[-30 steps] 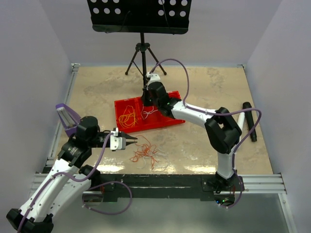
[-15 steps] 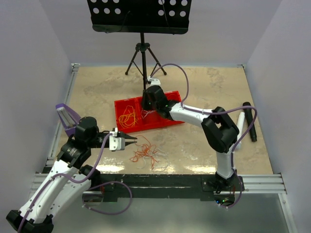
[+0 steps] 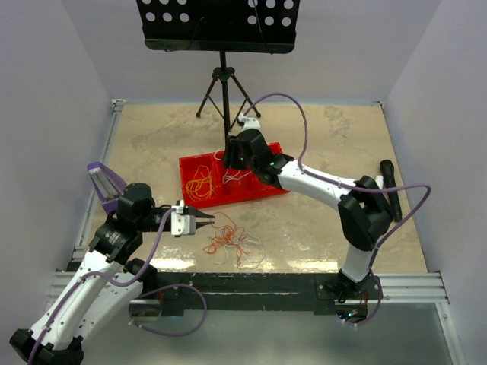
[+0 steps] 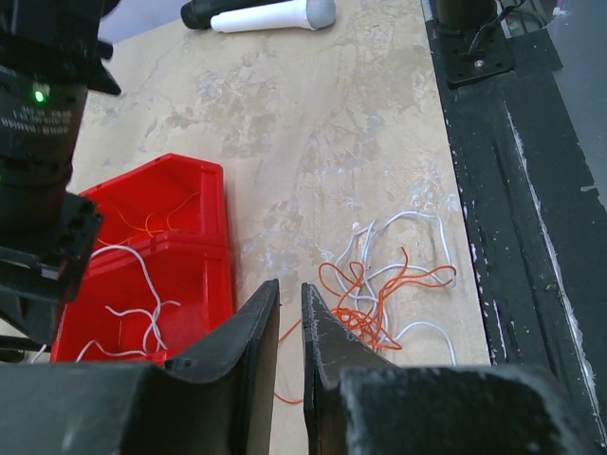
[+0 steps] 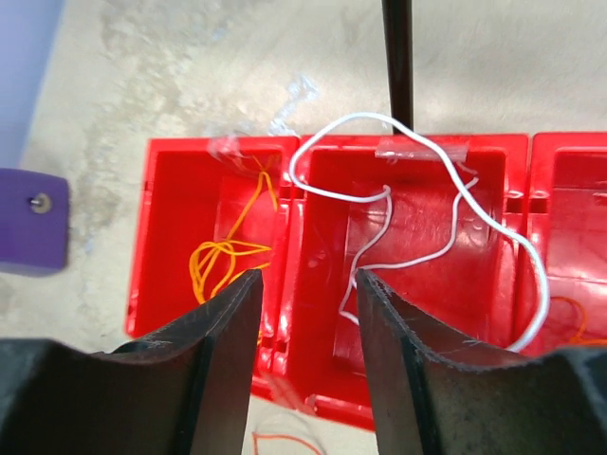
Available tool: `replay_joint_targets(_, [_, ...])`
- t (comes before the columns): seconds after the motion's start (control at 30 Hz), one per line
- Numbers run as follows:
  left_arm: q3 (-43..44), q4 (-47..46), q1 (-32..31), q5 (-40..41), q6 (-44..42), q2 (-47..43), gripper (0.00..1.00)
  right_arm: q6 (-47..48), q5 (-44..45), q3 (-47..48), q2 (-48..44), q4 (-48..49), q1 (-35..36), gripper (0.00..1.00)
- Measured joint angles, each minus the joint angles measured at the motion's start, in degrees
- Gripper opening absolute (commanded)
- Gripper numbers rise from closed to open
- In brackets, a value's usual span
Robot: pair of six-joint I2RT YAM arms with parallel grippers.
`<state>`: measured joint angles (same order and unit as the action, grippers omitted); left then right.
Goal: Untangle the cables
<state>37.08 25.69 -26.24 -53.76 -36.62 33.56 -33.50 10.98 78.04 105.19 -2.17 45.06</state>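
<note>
Clump of orange and white cables (image 3: 232, 245) on table (image 3: 327, 144), 5 o'clock from left gripper (image 3: 211, 220); fingers narrow, pinch on strand unclear. Right gripper (image 5: 305, 284) wide, empty, above red tray (image 5: 171, 147); white cable (image 5: 493, 223) in middle compartment, likely sorting by colour.

A black music stand (image 3: 218, 24) on a tripod rises at the far edge of the beige marbled table (image 3: 327, 144). A red bin (image 3: 266, 190) with several compartments sits mid-table. A purple block (image 3: 105, 182) lies at the left edge. At the right, a black stick (image 3: 390, 190) lies just beside a white one (image 4: 270, 15).
</note>
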Motion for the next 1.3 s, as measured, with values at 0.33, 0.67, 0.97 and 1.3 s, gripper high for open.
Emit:
replay_joint_targets(0.33, [0.00,-0.37,0.11,0.42,0.00,0.13,0.21,4.35,-1.64,-12.50,-13.60,3.08,2.05,0.49])
replay_joint_targets(0.67, [-0.46,-1.66,0.55,1.62,1.05,0.44,0.22,6.34,-6.25,-28.61,-17.94,5.40,15.41,0.57])
replay_joint_targets(0.97, [-0.46,-2.08,0.74,1.75,1.46,0.44,0.22,6.08,-7.58,-27.04,-14.32,8.28,14.67,0.50])
replay_joint_targets(1.3, [-0.46,-2.03,0.74,1.75,1.46,-0.07,0.22,6.62,-7.91,-21.00,-4.20,8.31,15.26,0.50])
